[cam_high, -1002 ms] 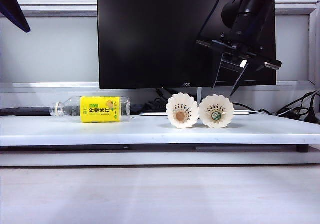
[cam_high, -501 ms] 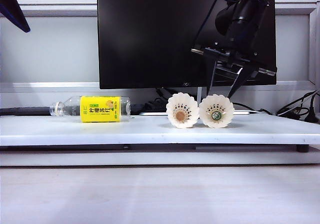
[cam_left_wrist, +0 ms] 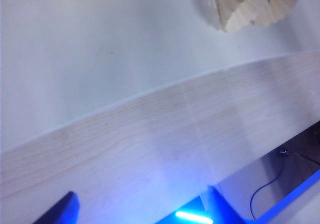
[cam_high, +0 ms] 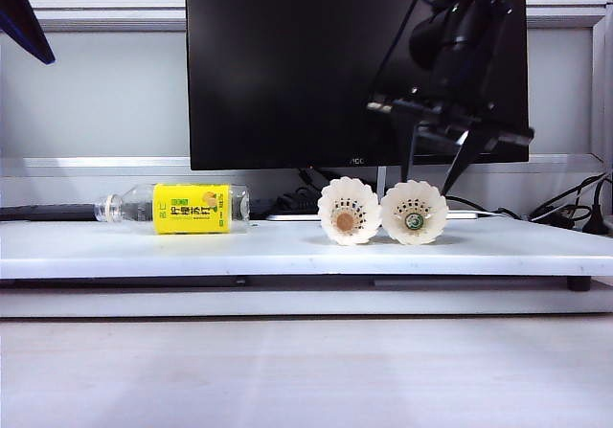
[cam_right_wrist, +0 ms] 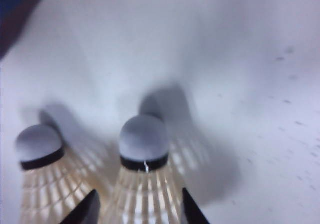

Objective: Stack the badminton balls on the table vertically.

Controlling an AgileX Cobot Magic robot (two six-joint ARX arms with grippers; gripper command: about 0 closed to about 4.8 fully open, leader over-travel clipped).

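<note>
Two white feather badminton balls lie side by side on the white table (cam_high: 144,246), skirts toward the exterior camera: one with a brown centre (cam_high: 349,211), one with a green centre (cam_high: 414,212). My right gripper (cam_high: 428,179) hangs open just above the green-centred one. In the right wrist view its dark fingertips (cam_right_wrist: 190,210) straddle the skirt of the nearer ball (cam_right_wrist: 144,154), apart from it, and the other ball (cam_right_wrist: 42,164) lies beside. My left gripper (cam_left_wrist: 142,209) is open and empty over the wood-grain surface (cam_left_wrist: 150,144), far from the feathers (cam_left_wrist: 250,3).
A plastic bottle with a yellow label (cam_high: 177,208) lies on its side on the left of the table. A black monitor (cam_high: 354,64) stands behind, with cables (cam_high: 575,208) at the back right. A dark part of the left arm (cam_high: 21,11) shows in the upper left corner.
My right gripper has come down, turning at the wrist, closer over the green-centred ball. The balls and the left arm have not moved.
</note>
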